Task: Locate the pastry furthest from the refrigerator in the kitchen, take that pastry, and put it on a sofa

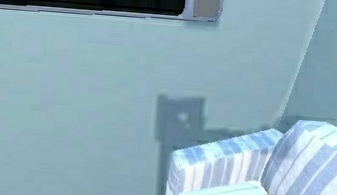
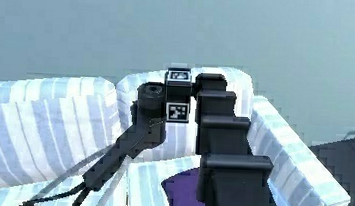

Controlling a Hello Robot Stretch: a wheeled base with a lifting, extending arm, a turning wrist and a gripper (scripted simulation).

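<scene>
Where the pastry lies cannot be told: the fingers (image 2: 101, 160) are seen against the striped sofa (image 2: 45, 115), so whether anything is held by the gripper (image 2: 62, 189), and how the fingers stand, cannot be told either. The arm (image 2: 229, 143) is stretched over the sofa's seat, where a dark purple patch (image 2: 177, 181), possibly a cushion, is seen. The search and carrying are judged done. The placing on the sofa is judged to be in hand or left.
</scene>
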